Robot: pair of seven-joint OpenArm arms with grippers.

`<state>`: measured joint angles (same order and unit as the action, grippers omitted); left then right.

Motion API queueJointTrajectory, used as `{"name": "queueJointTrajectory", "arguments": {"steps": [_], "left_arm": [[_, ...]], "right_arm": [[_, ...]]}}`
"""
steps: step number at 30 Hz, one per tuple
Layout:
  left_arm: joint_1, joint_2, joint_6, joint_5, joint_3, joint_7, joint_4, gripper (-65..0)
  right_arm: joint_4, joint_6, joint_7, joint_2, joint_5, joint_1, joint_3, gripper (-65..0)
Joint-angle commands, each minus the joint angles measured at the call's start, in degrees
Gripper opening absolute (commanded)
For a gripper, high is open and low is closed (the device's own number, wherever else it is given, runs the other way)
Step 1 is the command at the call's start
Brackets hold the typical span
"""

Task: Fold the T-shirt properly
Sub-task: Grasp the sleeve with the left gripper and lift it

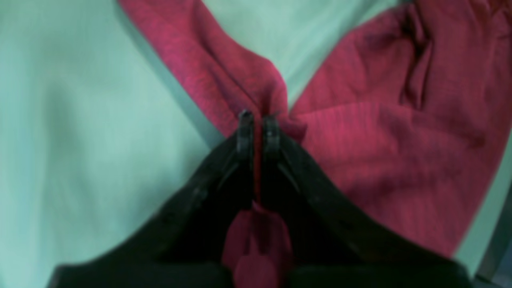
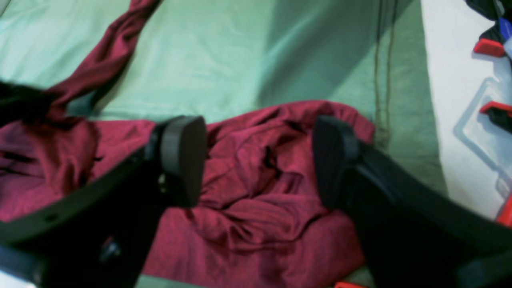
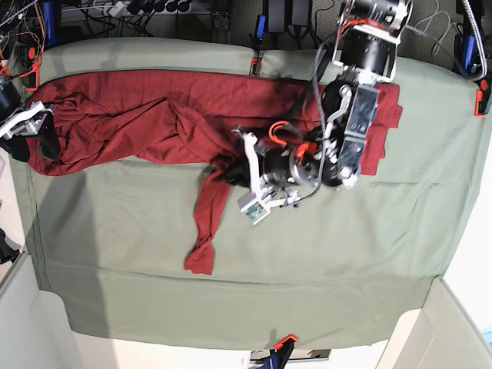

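The dark red T-shirt lies bunched in a long band across the far half of the table, one strip of it trailing toward the near side. My left gripper is at the shirt's middle. In the left wrist view the left gripper is shut on a pinch of the T-shirt, with red cloth showing between the fingers. My right gripper hovers at the shirt's left end. In the right wrist view the right gripper stands wide open over the crumpled T-shirt, nothing between its fingers.
A sage-green cloth sheet covers the table. Red clamps hold it at the near edge and the far edge. Beyond the sheet, more red clamps and a clear plastic tray lie on a white surface. Cables run along the back.
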<state>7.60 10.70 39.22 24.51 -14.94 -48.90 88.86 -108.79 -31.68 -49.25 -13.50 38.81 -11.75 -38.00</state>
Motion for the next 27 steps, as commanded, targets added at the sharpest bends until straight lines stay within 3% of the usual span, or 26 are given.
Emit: {"name": "queueJointTrajectory", "arguments": {"steps": [1,5,10,11,14,16,22,27], "left_arm": [[-0.35,0.98,0.39,1.46,0.44,0.79,2.84,-65.0],[-7.02,3.67,-0.66,1.81,2.8,0.63,10.43,-65.0],[-11.56,4.26,-0.61,1.92,6.34,0.66,13.05,-65.0],[-11.74,4.26,-0.63,1.92,6.34,0.63,13.05,-62.4],[-11.37,4.26,-1.51,1.88,6.34,1.07,13.05,-40.4],[-10.27,4.24,-2.8,1.86,6.34,1.57,13.05,-33.7],[-3.91,3.65,-5.64,1.6,6.34,5.92,11.69,-33.3],[4.35,-2.95,-5.6,-0.57,6.34,9.05,0.44,-33.3]], "right_arm": [[-0.96,-0.02,1.22,-0.94,1.11,0.44,-0.33,-23.9],[-0.96,-0.02,1.6,-0.94,1.14,0.46,-0.28,-23.9],[-0.92,-0.02,1.62,-0.94,1.11,0.44,-0.28,-23.9],[-0.92,-0.02,1.64,-0.94,1.09,0.46,-0.28,-23.9],[-0.92,0.0,1.64,-0.94,1.11,0.46,-0.28,-23.9],[-0.92,-0.02,1.64,-0.94,1.14,0.46,-0.28,-23.9],[-0.9,-0.02,1.42,-0.94,1.07,0.44,-0.28,-23.9],[-0.79,-0.02,1.44,-0.92,1.07,0.46,-0.28,-23.9]]}}
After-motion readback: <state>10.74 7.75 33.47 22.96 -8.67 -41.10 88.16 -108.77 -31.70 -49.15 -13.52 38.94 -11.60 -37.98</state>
